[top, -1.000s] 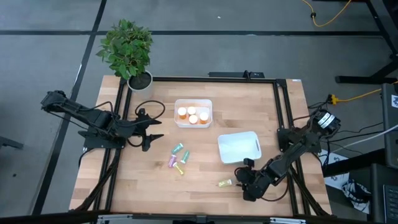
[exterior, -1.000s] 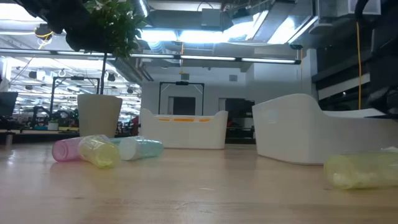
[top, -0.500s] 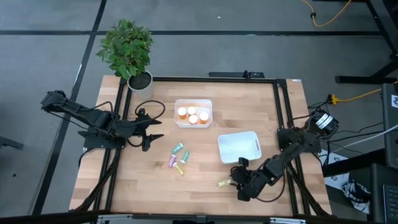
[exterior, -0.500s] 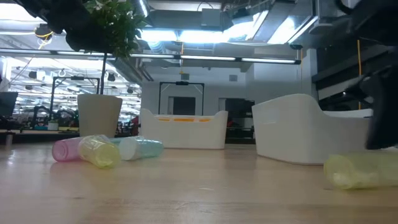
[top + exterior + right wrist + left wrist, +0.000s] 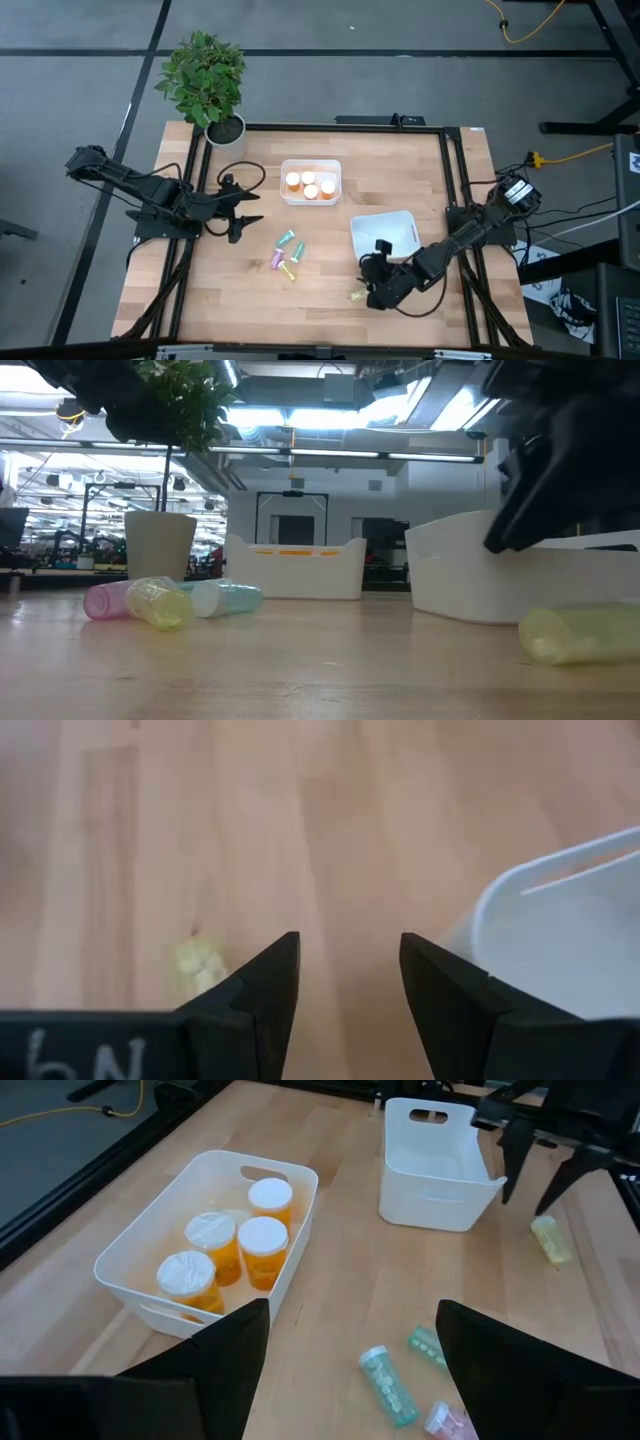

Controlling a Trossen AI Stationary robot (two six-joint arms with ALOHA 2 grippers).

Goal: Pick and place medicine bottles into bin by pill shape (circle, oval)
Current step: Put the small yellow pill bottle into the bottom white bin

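A pale yellow bottle (image 5: 358,295) lies on its side near the table's front, also seen in the low view (image 5: 580,635) and the right wrist view (image 5: 200,970). My right gripper (image 5: 370,272) is open above the table, beside this bottle and the empty white bin (image 5: 383,236), touching nothing. Several pastel bottles (image 5: 289,254) lie on their sides mid-table. Several orange bottles with white caps (image 5: 235,1240) stand in the far white bin (image 5: 311,181). My left gripper (image 5: 247,209) waits open at the left.
A potted plant (image 5: 205,85) stands at the far left corner. A black frame rail (image 5: 455,180) runs along the table's right side. Bare wood lies between the pastel bottles and the yellow bottle.
My right gripper has moved toward the table's left edge and slightly toward the far edge, ending beside the near left corner of the empty bin. The yellow bottle has stayed where it lay.
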